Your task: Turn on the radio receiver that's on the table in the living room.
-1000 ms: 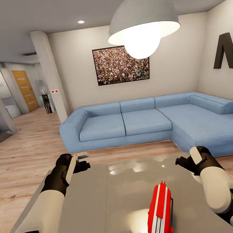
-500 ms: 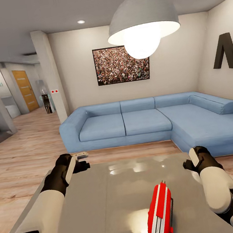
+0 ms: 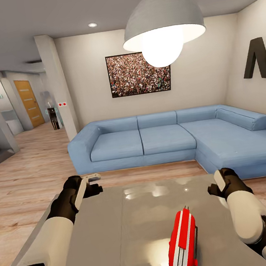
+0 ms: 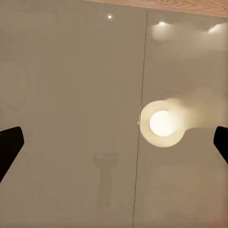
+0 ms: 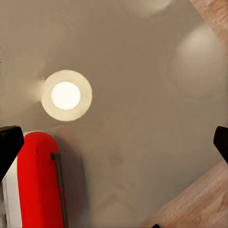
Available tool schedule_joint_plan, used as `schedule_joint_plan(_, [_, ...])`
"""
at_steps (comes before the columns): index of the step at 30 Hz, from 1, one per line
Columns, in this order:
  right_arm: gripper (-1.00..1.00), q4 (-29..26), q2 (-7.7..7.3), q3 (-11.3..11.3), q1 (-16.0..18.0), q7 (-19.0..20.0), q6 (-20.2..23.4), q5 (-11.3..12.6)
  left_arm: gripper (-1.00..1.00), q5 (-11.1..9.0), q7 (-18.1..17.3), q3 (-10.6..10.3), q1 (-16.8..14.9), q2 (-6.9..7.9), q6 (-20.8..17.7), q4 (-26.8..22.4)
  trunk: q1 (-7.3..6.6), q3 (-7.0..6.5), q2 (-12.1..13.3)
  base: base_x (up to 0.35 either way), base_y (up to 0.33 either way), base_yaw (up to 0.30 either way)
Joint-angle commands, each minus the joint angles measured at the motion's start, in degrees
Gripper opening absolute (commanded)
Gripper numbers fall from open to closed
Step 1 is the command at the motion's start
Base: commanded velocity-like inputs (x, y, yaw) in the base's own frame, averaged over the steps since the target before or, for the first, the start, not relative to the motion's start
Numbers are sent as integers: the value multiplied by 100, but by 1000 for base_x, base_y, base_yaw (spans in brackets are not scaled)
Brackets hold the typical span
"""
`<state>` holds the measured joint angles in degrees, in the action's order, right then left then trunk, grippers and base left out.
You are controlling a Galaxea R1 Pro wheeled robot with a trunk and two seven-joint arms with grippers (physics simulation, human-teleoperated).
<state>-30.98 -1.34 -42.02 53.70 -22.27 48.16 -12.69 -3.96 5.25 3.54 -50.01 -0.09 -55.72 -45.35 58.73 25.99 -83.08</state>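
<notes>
Living room: light wood floor [image 3: 25,177], blue L-shaped sofa [image 3: 167,138] along the far wall, framed crowd picture [image 3: 139,73] above it, lit grey dome pendant lamp [image 3: 161,21] hanging over the table [image 3: 133,222]. Table top is glossy grey and throws back the lamp as a bright round spot in both wrist views. Radio receiver [image 3: 182,244] stands on the table's near part, red with white sides, thin wire handle on its right flank. It sits inboard of the right gripper [image 3: 213,186] and nearer the robot than the fingertips, well apart from the left gripper [image 3: 95,184]. Right gripper is above the table's right edge, empty, fingers spread wide: in the right wrist view the two dark tips sit at opposite frame edges, with the radio receiver [image 5: 35,183] next to one fingertip but not between the pair, no contact. Left gripper is over the table's far left corner, also spread wide and empty; the left wrist view has bare table top [image 4: 71,95] between its tips.
</notes>
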Motion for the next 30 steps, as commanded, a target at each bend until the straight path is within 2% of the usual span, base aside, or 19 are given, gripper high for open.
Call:
schedule_joint_plan(1, [100, 12, 0, 0, 0, 2, 0, 0, 100, 0, 0, 1, 0, 0, 0, -2, 0, 0, 0, 0, 0, 0])
schedule_joint_plan(17, [100, 63, 23, 4, 0, 17, 0, 3, 100, 0, 2, 4, 4, 0, 0, -3, 0, 0, 0, 0, 0, 0])
schedule_joint_plan(25, [100, 279, 235, 16, 0, 10, -113, 3, 100, 0, -5, 5, 16, 44, 7, 0, 0, 0, 0, 0, 0, 0])
schedule_joint_plan(27, [100, 334, 372, 18, 0, -17, -277, 0, 100, 0, -6, 6, 24, 98, 8, 0, 0, 0, 0, 0, 0, 0])
schedule_joint_plan(30, [100, 347, 470, 22, 0, -31, -316, -3, 100, 0, -7, 5, 27, 108, 9, 0, 0, 0, 0, 0, 0, 0])
